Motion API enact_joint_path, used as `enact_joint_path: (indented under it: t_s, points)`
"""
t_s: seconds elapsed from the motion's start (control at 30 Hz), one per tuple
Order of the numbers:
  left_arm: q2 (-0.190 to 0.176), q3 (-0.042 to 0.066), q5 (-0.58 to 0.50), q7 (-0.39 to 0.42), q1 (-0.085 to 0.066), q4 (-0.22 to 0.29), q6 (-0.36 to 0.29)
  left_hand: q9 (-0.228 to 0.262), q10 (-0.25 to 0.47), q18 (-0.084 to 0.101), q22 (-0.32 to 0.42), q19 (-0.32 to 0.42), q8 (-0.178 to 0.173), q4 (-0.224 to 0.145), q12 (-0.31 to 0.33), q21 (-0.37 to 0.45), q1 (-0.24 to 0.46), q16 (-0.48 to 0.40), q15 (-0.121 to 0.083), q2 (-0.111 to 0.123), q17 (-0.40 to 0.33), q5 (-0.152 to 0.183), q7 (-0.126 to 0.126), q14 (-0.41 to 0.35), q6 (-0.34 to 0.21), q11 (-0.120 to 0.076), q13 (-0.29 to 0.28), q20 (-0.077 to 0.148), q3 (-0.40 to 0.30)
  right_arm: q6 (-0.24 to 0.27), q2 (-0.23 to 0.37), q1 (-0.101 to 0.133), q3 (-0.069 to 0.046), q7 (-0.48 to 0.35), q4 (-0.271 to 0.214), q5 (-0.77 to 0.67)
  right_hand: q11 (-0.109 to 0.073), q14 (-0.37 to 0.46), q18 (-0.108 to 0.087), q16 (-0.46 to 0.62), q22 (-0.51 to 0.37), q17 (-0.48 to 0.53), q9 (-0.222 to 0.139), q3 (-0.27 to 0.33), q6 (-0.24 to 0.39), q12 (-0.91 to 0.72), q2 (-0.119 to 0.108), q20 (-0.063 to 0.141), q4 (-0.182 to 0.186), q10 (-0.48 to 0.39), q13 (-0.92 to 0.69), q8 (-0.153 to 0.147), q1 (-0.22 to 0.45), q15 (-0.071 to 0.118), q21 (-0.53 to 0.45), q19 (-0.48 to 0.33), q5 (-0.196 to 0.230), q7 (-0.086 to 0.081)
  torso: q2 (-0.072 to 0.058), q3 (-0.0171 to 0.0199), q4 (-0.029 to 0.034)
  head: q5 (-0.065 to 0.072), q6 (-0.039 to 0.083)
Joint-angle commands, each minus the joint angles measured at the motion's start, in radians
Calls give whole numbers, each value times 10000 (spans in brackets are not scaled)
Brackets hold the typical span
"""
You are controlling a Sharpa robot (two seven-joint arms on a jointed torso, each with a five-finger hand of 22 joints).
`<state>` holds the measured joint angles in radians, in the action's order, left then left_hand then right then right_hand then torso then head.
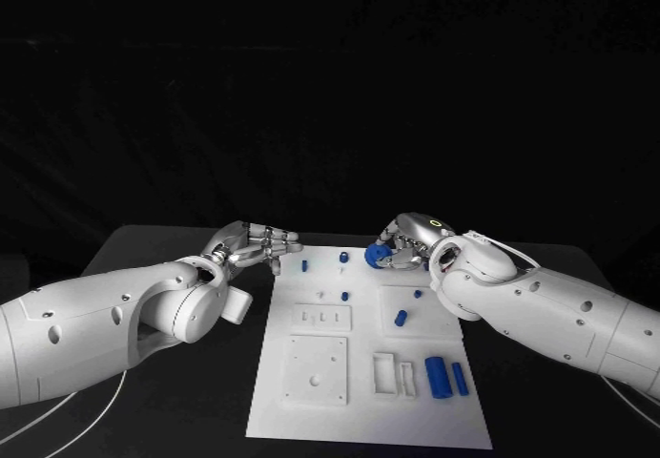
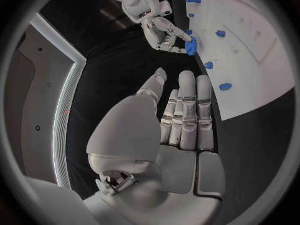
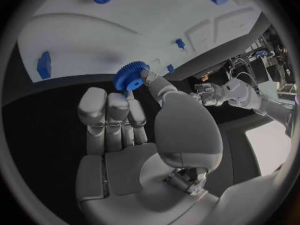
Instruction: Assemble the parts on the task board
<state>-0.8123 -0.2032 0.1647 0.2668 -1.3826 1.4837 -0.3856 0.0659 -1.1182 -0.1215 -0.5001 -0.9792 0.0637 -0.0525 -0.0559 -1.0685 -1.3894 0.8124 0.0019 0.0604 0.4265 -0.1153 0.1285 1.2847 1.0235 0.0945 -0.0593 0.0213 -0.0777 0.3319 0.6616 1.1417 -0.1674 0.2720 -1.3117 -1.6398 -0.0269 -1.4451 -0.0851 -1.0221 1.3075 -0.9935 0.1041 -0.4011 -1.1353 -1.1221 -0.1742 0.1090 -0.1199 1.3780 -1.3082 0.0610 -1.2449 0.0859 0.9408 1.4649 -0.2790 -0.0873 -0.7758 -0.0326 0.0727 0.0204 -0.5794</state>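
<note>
2 blue cylinders (image 1: 441, 376) lie on the near task board (image 1: 369, 420). At its far edge, right hand (image 1: 403, 246) pinches a blue gear (image 1: 374, 254); left hand (image 1: 255, 245) over black surface (image 1: 165, 420), fingers (image 2: 187, 110) together, holding nothing.

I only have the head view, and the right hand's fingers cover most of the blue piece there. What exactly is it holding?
Observer: In the right wrist view it is a blue gear with teeth round its rim, pinched between the thumb and fingertips of the right hand.
Operator: And the other hand, is it carrying anything?
Observer: No. The left wrist view shows the left hand empty, its fingers straight and side by side, over the black table beside the edge of the task board.
</note>
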Motion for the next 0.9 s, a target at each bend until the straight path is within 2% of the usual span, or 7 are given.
enact_joint_path:
  t_s: [0.03,0.2,0.3,0.63,0.73,0.83,0.9]
  points:
    - [-1,5,-13,51,-5,18,139,-10,28,-78,35,38,-13,58,-30,-71,-24,34,-15,-35,-2,-82,11,20,-34,26,-5,-51,-22,458,-60,2,-11,73,-144,-679,-29,-14,127,30,1137,-13,-13,-94,-533,-7,-20,69,48,29,-168,21,44,83,65,590,11,215,-9,5,17,-10,16]
    - [-1,3,-13,54,-5,21,142,-11,20,-77,38,41,-12,53,-31,-73,-33,34,-18,-37,-2,-120,7,19,-41,24,-5,-50,-30,473,-307,-4,1,52,-188,-862,-29,-14,127,30,1137,-13,-13,-94,-533,-7,-20,69,48,29,-168,21,44,83,65,590,11,215,-22,2,10,-10,25]
    - [14,1,-13,53,-5,20,149,-9,9,-75,46,47,-10,58,-30,-86,-18,37,-17,-28,-1,-102,8,18,-34,23,-5,-49,-35,467,-576,-17,59,32,-91,-966,-30,-11,128,38,1137,-11,-20,-103,-544,-7,-8,67,72,23,-172,22,40,85,57,589,24,217,-22,7,22,-15,26]
    - [58,-25,-13,35,-6,-23,156,-10,9,-73,58,55,-11,56,-29,-99,-26,36,-18,-17,-1,-89,7,14,-36,22,-4,-48,-36,363,-1156,-53,314,-41,370,-1080,-24,-9,127,58,1131,4,-32,-85,-517,10,-12,65,97,13,-165,18,53,82,37,585,28,211,-61,-4,133,39,59]
    - [61,-28,-13,35,-6,-29,156,-10,9,-73,58,55,-11,56,-29,-99,-26,36,-18,-17,-1,-89,7,14,-36,22,-4,-48,-36,316,-1270,-77,349,-73,475,-1084,-21,-8,126,66,1131,8,-40,-67,-503,6,-6,66,117,14,-168,19,59,84,37,586,27,208,-71,1,133,29,67]
    - [76,-30,-13,36,-6,-33,162,-10,9,-73,58,55,-11,56,-29,-99,-26,36,-18,-17,-1,-89,7,14,-36,22,-4,-48,-36,260,-1382,-118,376,-108,559,-1087,-20,-8,124,70,1128,9,-48,-37,-485,9,-7,68,133,11,-168,19,64,86,23,585,19,204,-73,4,141,3,-2]
    - [84,-31,-13,37,-6,-34,166,-10,9,-73,58,55,-11,56,-29,-99,-26,36,-18,-17,-1,-89,7,14,-36,22,-4,-48,-36,214,-1442,-144,390,-128,592,-1087,-20,-8,124,70,1128,9,-48,-37,-485,9,-7,68,133,11,-168,19,64,86,23,585,19,204,-71,1,148,-17,16]
